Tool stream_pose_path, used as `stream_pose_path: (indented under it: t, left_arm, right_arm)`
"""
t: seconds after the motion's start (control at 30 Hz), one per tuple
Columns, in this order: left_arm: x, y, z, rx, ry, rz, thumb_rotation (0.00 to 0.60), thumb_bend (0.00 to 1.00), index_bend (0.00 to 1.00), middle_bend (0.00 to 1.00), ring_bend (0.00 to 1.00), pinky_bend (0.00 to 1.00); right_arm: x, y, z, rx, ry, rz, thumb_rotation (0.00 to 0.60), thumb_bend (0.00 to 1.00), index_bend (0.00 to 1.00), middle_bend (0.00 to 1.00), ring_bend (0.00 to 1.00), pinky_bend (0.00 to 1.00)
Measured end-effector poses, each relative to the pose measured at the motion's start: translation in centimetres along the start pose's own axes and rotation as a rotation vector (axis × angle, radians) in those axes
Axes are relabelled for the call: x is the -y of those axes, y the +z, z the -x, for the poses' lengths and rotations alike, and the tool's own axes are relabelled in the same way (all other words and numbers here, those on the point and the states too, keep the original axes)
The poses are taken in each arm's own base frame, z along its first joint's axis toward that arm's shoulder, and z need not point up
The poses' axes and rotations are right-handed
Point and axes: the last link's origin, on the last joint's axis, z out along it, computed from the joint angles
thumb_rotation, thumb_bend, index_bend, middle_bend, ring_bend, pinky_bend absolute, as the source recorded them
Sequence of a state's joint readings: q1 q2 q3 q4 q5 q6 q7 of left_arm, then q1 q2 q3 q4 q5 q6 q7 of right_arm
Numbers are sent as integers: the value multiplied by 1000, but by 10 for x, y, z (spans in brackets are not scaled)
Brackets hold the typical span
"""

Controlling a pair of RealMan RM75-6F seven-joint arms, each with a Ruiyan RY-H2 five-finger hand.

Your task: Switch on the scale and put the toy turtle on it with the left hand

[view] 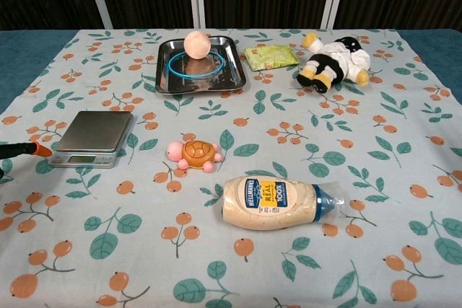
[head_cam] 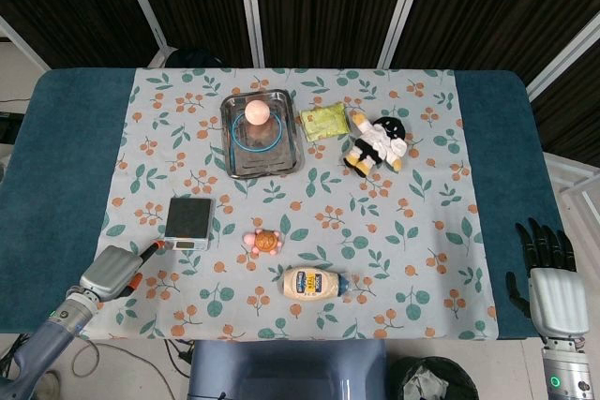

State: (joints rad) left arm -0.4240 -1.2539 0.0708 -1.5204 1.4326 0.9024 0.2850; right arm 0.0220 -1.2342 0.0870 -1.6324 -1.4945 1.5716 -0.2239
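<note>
The small grey scale [head_cam: 190,220] [view: 94,137] lies left of centre; I cannot read anything on its front display. A toy turtle [head_cam: 263,242] [view: 193,154] with an orange shell and pink limbs sits on the cloth just right of the scale. My left hand [head_cam: 111,273] is at the table's near left edge, fingers curled, with one orange-tipped finger [view: 30,149] stretched toward the scale's near left corner, a short gap away. It holds nothing. My right hand [head_cam: 548,278] hangs off the table's near right corner, fingers spread and empty.
A mayonnaise bottle [head_cam: 314,283] [view: 271,202] lies on its side in front of the turtle. At the back stands a metal tray [head_cam: 291,152] [view: 232,70] with a peach ball [view: 195,44] and a blue ring, then a green packet [view: 270,56] and a plush toy [view: 333,60].
</note>
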Motion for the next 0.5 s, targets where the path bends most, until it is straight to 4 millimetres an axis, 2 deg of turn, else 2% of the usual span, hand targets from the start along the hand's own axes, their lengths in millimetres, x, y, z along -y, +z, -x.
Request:
stream_pose_path:
  t: [0.5]
  left_arm:
    - [-4, 4, -2, -3, 10, 12, 600, 541, 97, 679, 707, 708]
  right_arm:
    - [0, 0, 0, -2, 1, 2, 600, 526, 0, 0, 14, 0]
